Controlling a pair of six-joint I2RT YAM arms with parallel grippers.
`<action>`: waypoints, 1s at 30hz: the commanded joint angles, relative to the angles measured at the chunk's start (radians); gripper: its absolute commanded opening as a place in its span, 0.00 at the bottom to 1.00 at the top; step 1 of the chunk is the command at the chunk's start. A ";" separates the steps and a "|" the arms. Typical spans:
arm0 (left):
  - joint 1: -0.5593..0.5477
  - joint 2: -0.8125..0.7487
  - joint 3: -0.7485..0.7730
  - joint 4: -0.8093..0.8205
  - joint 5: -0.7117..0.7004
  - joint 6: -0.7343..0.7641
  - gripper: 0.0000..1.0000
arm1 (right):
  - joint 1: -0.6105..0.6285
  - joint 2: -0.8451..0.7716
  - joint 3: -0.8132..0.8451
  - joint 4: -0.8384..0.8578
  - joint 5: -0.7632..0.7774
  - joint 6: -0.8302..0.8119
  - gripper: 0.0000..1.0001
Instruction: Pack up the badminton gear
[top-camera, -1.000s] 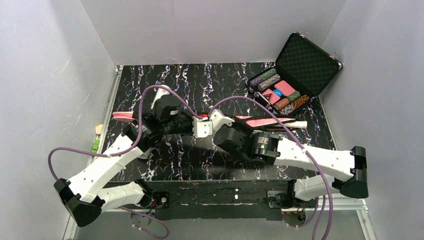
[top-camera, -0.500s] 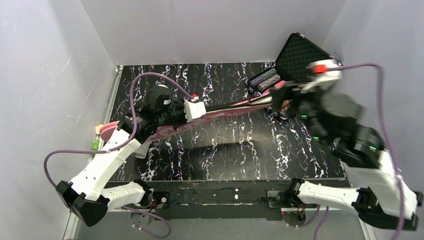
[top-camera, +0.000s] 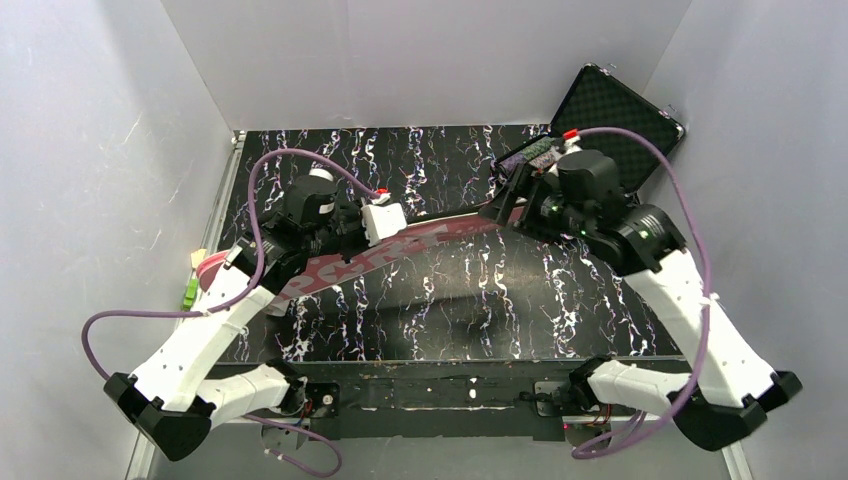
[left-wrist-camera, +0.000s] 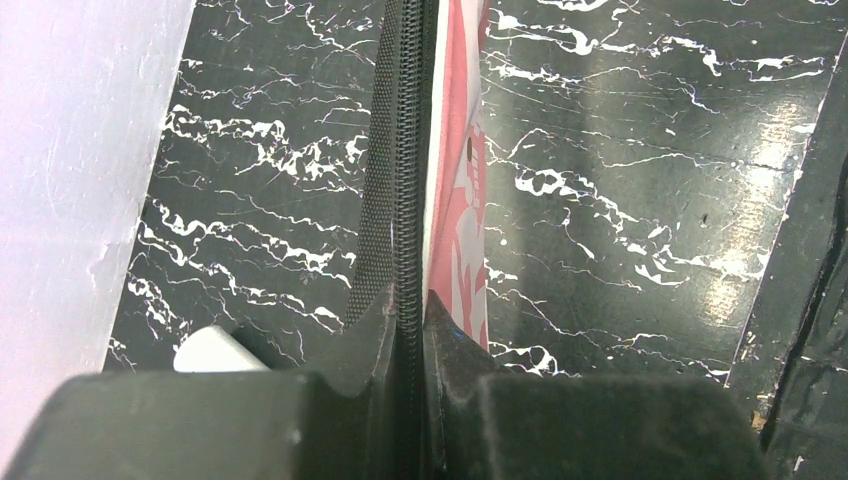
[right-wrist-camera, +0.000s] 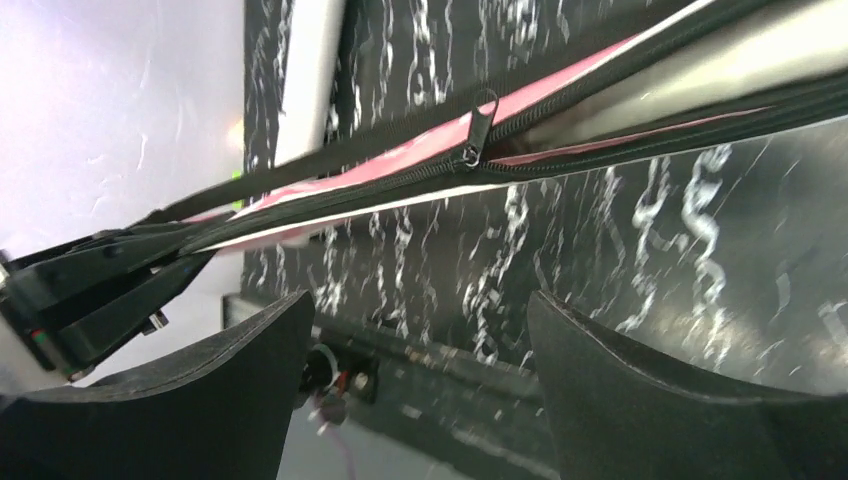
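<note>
The long pink "SPORT" racket bag is held up slantwise above the black marbled table, from the left edge up toward the black case. My left gripper is shut on its black zipper edge; the pink cloth runs on beyond my jaws. My right gripper hovers at the bag's far right end, open and holding nothing. In the right wrist view the zipper pull sticks up from the bag. Left of the pull the zip is shut; right of it the bag gapes.
The open black case with patterned chip rolls stands at the back right, close behind my right gripper. Small green and beige items lie off the table's left edge. A white corner shows beside my left fingers.
My right gripper went from beside the left gripper at mid-table out to the bag's right end, then opened and let go. The bag now hangs stretched out in the air. The left grip held.
</note>
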 joint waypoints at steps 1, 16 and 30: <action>-0.002 -0.051 0.032 0.088 0.036 0.020 0.00 | -0.038 0.005 0.010 0.048 -0.217 0.184 0.87; -0.005 -0.089 -0.002 0.084 0.073 0.107 0.00 | -0.128 0.155 -0.003 -0.025 -0.296 0.417 0.88; -0.041 -0.111 -0.021 0.084 0.072 0.171 0.00 | -0.137 0.164 -0.106 0.179 -0.338 0.490 0.02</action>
